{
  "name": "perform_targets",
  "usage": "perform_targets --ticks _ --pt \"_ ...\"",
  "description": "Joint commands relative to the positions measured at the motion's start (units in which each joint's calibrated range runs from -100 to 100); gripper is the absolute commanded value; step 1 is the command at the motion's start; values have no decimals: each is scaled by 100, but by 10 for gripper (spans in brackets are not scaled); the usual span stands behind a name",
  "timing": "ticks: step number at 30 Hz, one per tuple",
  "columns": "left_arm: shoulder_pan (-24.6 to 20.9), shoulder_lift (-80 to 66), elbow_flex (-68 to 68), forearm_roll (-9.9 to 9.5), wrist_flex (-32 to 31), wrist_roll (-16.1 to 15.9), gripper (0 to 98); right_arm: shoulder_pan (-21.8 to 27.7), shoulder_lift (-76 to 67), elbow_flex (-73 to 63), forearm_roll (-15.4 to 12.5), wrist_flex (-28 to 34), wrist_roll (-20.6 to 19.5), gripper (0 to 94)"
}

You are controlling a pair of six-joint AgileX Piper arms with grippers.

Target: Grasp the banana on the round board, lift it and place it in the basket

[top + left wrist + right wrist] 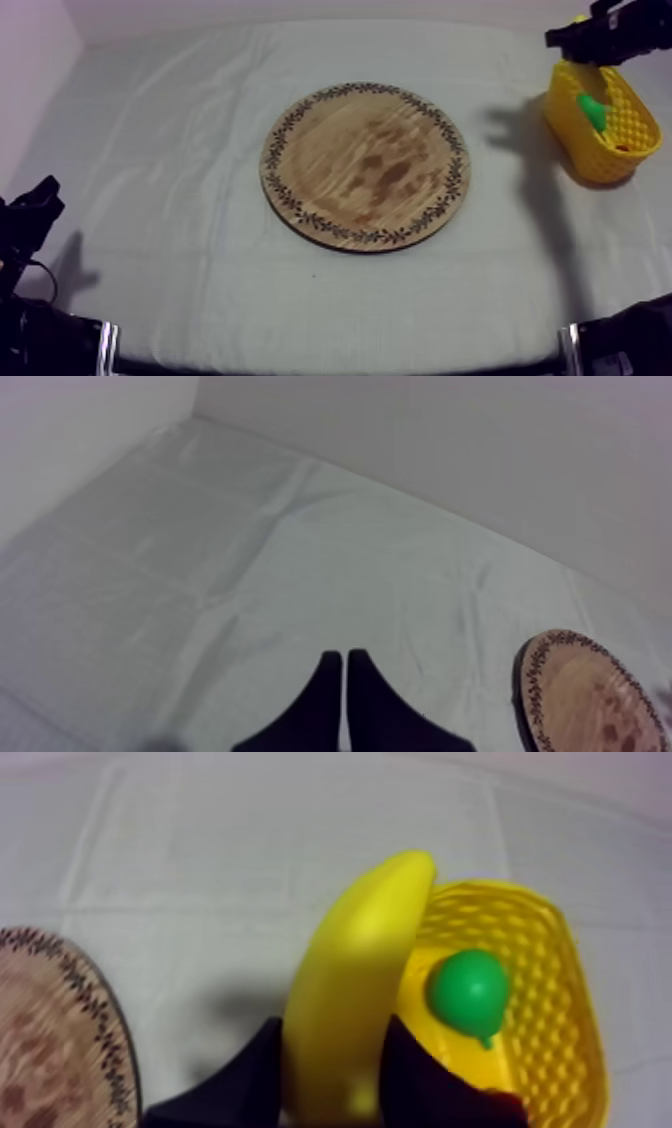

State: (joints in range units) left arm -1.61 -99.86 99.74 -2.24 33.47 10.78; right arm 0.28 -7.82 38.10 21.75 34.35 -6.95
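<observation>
Right fingers (245,1077) round the banana (360,982), its length out beside the yellow basket (550,1012); left fingers (320,711) together.

The round wooden board (365,165) is bare on top, so a hand can pass right over it. The counter (170,200) around the board is open cloth. Well apart from the board, on my right, stands the yellow basket (600,125). A green pear (468,990) inside takes up some room. The banana (360,952) in my right hand (335,1052) blocks the basket's rim on the board's side. My left hand (345,661), fingers together, has open cloth ahead.
</observation>
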Motion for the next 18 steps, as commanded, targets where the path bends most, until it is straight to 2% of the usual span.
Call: perform_targets --ticks 1,6,18 --pt "-2 3 4 2 0 -1 1 395 106 -325 -666 29 765 288" --pt "-2 3 4 2 0 -1 1 659 404 -688 -969 -42 1109 289" --pt "-2 3 4 2 0 -1 1 990 1216 -289 -971 -783 1162 304"
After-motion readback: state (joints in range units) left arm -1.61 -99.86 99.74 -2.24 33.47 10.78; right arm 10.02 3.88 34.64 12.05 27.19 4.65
